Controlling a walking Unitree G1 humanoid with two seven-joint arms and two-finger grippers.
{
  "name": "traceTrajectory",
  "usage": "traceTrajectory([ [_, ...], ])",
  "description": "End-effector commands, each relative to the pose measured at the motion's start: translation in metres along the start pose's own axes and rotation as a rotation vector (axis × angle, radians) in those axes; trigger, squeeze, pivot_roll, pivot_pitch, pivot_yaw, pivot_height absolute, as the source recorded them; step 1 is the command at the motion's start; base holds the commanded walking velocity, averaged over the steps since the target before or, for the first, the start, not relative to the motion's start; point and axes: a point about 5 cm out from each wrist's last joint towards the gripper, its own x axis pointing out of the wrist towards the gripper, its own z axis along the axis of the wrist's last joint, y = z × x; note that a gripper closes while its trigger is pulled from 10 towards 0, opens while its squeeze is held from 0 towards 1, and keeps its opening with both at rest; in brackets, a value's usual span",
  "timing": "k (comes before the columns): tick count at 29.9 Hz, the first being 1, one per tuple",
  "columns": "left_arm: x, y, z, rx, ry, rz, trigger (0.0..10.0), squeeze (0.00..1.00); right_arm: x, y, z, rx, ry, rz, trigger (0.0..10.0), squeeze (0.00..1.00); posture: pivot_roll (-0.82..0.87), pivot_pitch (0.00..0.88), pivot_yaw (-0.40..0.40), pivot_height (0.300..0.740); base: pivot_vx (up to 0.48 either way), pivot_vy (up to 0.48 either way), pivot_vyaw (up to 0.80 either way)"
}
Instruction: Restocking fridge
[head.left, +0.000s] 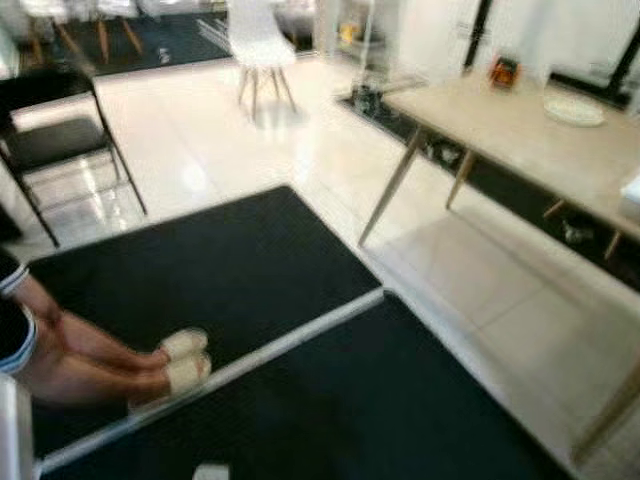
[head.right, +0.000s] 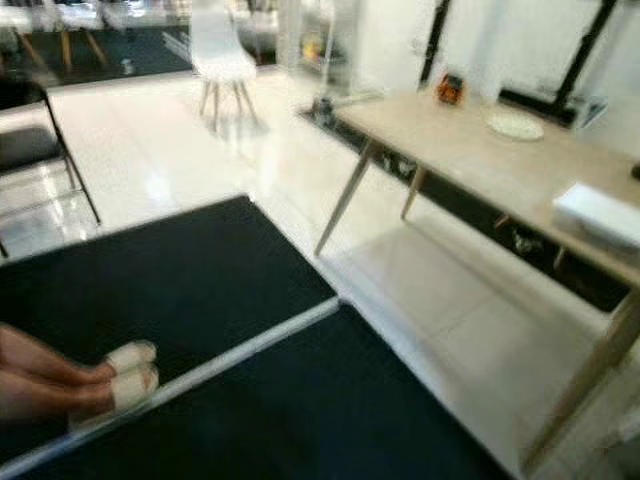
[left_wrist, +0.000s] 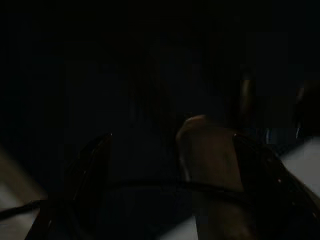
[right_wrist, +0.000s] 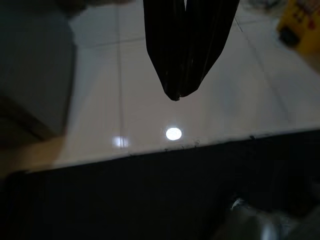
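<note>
Your right gripper (right_wrist: 176, 95) hung over white floor tiles (right_wrist: 200, 100) beside a black mat (right_wrist: 150, 190), its 2 fingers pressed together on nothing. Your left gripper's jaw state couldn't be told in the dark. No fridge appeared; a wooden table (head.right: 480, 150) stood on the right.

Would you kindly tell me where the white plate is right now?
The white plate sits on the wooden table at the robot's right, beside the orange object.

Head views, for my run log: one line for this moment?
phase: walking | ahead: wooden table, black mats | person's feet left | right gripper shut, empty
</note>
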Motion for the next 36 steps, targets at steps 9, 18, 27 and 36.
traceTrajectory([
  [9, -0.004, 0.0, -0.017, -0.009, 0.058, 0.001, 10.0, 0.0, 0.0, -0.003, -0.005, -0.005, 0.036, -0.058, 10.0, 0.0, -0.07, 0.0, -0.036, 0.74, 0.48, 0.0, -0.78],
  [18, -0.004, 0.0, -0.017, -0.009, 0.057, 0.003, 10.0, 0.0, -0.001, -0.007, -0.008, 0.012, 0.052, -0.097, 10.0, 0.0, -0.07, 0.0, -0.036, 0.74, 0.48, 0.0, -0.78],
  [27, -0.004, 0.001, -0.017, -0.031, 0.054, 0.014, 10.0, 0.0, -0.002, -0.009, -0.01, 0.025, 0.061, -0.116, 10.0, 0.0, -0.07, 0.0, -0.034, 0.74, 0.411, 0.0, -0.78],
  [36, -0.004, 0.001, -0.016, -0.028, 0.052, 0.018, 10.0, 0.0, -0.002, -0.01, -0.01, 0.031, 0.063, -0.123, 10.0, 0.0, -0.07, 0.0, -0.035, 0.74, 0.0, 0.0, -0.78],
])
